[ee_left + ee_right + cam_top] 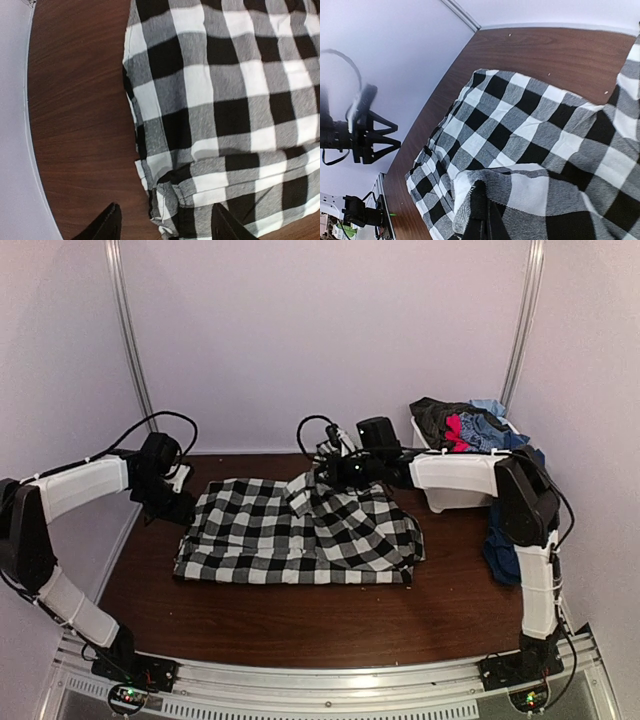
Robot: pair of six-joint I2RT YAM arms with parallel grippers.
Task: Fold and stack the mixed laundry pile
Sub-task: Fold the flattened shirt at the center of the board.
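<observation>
- Both tools first: my right gripper (482,220) is clamped on a bunched fold of the black-and-white checked shirt (270,535). It holds that fold up off the rest of the cloth, near the shirt's far middle.
- My left gripper (165,231) has its jaws apart, low over the shirt's left edge. One finger stands over bare wood and the other over cloth, with the rumpled hem between them. I can't tell whether either finger touches the fabric.
- Under it all I see the table (300,630), dark brown wood. The shirt is spread across its middle, mostly flat, with its right part rumpled below the lifted fold.
- At the far right of the table sits the white bin (450,500), partly behind my right arm.
- Heaped in that bin is the laundry pile (470,425), with dark grey cloth at its left and light blue at the back.
- Over the bin's right side the navy piece (503,545) hangs down toward the table.
- Smallest, the red item (458,430) shows as a patch in the heap.
</observation>
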